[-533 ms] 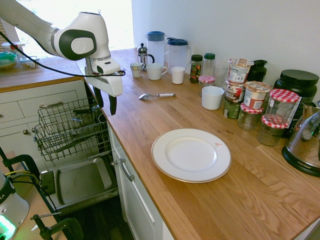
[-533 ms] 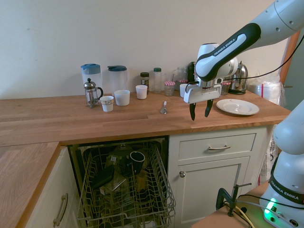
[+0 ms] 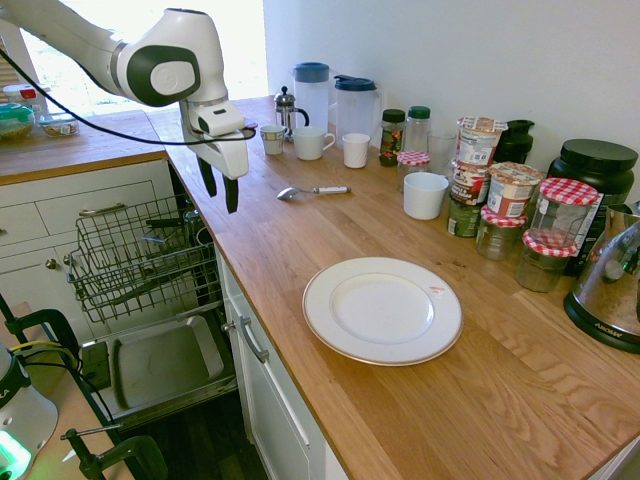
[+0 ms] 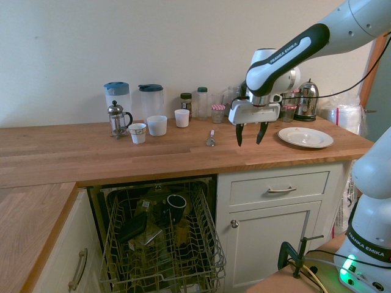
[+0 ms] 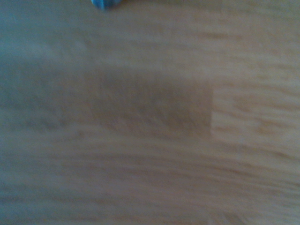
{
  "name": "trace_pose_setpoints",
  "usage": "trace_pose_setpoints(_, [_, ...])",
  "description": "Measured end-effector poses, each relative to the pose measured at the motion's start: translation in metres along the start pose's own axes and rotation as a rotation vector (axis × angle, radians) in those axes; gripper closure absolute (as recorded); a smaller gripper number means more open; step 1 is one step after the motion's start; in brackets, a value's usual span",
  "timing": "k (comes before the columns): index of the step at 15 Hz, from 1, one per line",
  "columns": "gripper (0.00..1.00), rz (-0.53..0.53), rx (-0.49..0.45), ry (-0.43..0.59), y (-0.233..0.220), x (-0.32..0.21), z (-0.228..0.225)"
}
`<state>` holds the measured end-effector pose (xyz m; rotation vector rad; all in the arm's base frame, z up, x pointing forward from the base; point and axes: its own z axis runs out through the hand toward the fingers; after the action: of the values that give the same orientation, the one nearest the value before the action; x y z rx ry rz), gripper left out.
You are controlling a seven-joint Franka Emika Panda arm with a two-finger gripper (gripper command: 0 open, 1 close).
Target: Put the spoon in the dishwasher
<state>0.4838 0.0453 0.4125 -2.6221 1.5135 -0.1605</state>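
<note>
The spoon (image 3: 311, 191) lies flat on the wooden counter, silver bowl toward the counter's front edge; from the other side the spoon (image 4: 211, 138) shows near the counter's middle. My gripper (image 3: 220, 188) hangs open and empty above the counter, near its front edge, a short way from the spoon's bowl. In the second exterior view the gripper (image 4: 249, 134) is to the right of the spoon. The dishwasher (image 3: 140, 262) stands open below the counter, its wire rack (image 4: 160, 244) pulled out with dark dishes in it. The wrist view shows blurred wood and a bit of something blue-grey at its top edge.
A white plate (image 3: 382, 309) lies on the counter nearer the camera. Along the wall stand a French press (image 3: 288, 110), two jugs (image 3: 334, 100), white cups (image 3: 425, 194) and several jars (image 3: 497, 195). The dishwasher's steel door (image 3: 160, 363) lies folded down.
My gripper has risen and moved in over the counter toward the spoon, away from the plate. The spoon has not moved.
</note>
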Motion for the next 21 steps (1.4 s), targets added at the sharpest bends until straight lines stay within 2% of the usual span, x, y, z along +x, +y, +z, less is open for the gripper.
trace_pose_setpoints(2, [0.00,0.120,0.027,0.012,-0.042,0.006,0.002])
trace_pose_setpoints(6, [0.00,0.331,0.046,0.101,-0.118,0.039,0.020])
trace_pose_setpoints(11, [0.00,0.436,0.013,0.096,-0.181,0.080,0.057])
trace_pose_setpoints(14, [0.00,0.481,-0.014,0.081,-0.191,0.103,0.074])
trace_pose_setpoints(19, [0.00,0.498,-0.037,0.052,-0.194,0.112,0.101])
trace_pose_setpoints(20, [1.00,0.498,-0.042,0.049,-0.193,0.113,0.105])
trace_pose_setpoints(21, [1.00,0.501,-0.040,0.046,-0.194,0.114,0.105])
